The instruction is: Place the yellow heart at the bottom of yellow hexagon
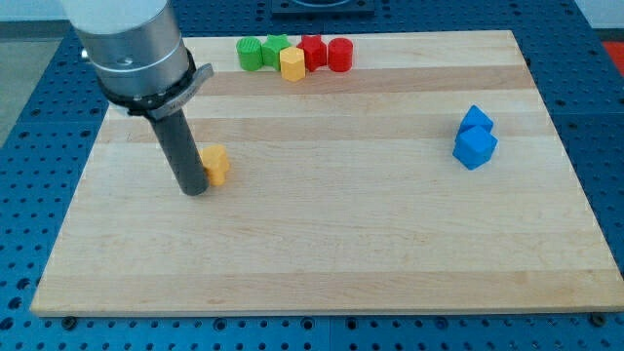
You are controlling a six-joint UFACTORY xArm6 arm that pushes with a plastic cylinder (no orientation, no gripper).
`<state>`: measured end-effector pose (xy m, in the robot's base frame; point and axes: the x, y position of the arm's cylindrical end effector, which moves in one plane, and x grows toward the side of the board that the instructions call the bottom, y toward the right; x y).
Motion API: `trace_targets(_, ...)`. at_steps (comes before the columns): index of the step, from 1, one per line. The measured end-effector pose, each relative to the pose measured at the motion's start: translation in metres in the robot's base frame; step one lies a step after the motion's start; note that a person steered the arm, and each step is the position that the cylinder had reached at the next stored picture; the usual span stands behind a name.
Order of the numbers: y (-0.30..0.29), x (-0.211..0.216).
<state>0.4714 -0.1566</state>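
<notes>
The yellow heart [215,165] lies on the wooden board at the view's left, middle height. My tip [193,191] rests on the board right beside it, touching or nearly touching its left side. The yellow hexagon [292,63] sits near the view's top edge, in a tight row of blocks, far up and to the right of the heart.
In the top row with the hexagon are a green cylinder [251,54], a green block [276,48], a red block [312,50] and a red cylinder [339,55]. Two blue blocks [475,137] sit touching at the view's right. The board's rim [322,312] runs along the bottom.
</notes>
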Motion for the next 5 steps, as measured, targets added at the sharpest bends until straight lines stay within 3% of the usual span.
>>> trace_targets(2, 0.015, -0.036)
trace_targets(5, 0.095, -0.057)
